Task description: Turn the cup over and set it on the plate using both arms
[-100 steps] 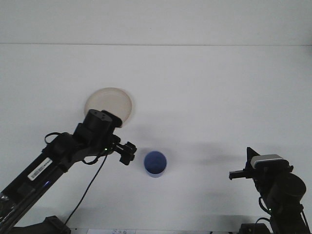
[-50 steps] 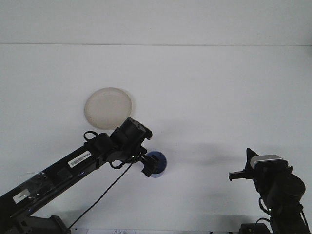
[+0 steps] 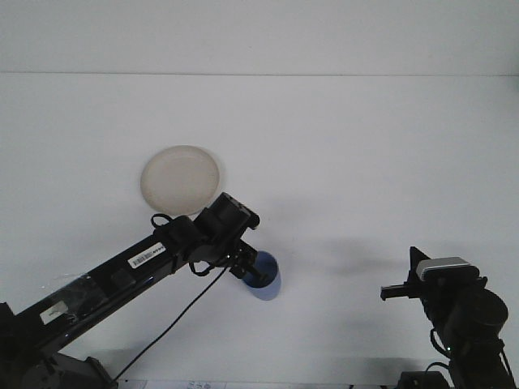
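A small blue cup (image 3: 268, 285) stands on the white table below the middle of the view. My left gripper (image 3: 250, 271) reaches in from the lower left and covers the cup's left rim. Its tip is hidden against the cup. A round cream plate (image 3: 180, 179) lies flat up and to the left of the cup, with nothing on it. At the bottom right my right gripper (image 3: 394, 290) points left, well away from the cup, and holds nothing.
The left arm (image 3: 122, 271) and its loose black cable (image 3: 174, 320) stretch across the lower left of the table. The table's far edge (image 3: 259, 74) meets a white wall.
The left arm has swung right and stretched out, carrying its gripper from beside the plate to the cup's left rim. The cup has shifted slightly right; the plate and right arm have stayed put.
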Tool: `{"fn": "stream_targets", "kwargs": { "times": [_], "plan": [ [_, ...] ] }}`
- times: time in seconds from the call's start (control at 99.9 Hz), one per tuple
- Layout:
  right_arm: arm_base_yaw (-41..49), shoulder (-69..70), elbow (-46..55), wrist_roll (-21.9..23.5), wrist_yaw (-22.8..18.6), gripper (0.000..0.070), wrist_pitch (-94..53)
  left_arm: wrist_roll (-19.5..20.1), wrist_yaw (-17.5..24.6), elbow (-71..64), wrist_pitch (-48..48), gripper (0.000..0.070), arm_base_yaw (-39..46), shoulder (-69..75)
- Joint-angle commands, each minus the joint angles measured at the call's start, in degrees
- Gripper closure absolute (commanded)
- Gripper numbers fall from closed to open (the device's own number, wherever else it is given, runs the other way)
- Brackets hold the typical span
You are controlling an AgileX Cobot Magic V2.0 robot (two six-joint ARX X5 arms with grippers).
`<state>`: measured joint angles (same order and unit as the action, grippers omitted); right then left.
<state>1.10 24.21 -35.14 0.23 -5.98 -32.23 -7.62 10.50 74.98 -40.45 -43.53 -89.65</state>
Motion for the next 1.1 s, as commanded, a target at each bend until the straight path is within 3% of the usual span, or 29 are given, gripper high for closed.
{"fn": "stream_targets", "kwargs": {
  "times": [0.0, 0.3, 0.62, 1.091],
  "plan": [
    [0.0, 0.3, -0.4, 0.4, 0.0, 0.0700, 0.5, 1.5, -2.1, 4.0, -0.7, 0.0694, 1.3, -0.7],
    [0.1, 0.3, -0.4, 0.4, 0.0, 0.0700, 0.5, 5.9, -15.6, 17.0, -3.6, 0.0694, 14.0, -0.8],
    [0.1, 0.3, -0.4, 0.4, 0.0, 0.0700, 0.5, 6.4, -15.9, 19.1, -2.6, 0.0694, 27.0, -7.1],
    [0.0, 0.3, -0.4, 0.4, 0.0, 0.0700, 0.0, 6.4, -18.0, 19.1, 0.3, 0.0693, 31.2, -13.0]
  ]
}}
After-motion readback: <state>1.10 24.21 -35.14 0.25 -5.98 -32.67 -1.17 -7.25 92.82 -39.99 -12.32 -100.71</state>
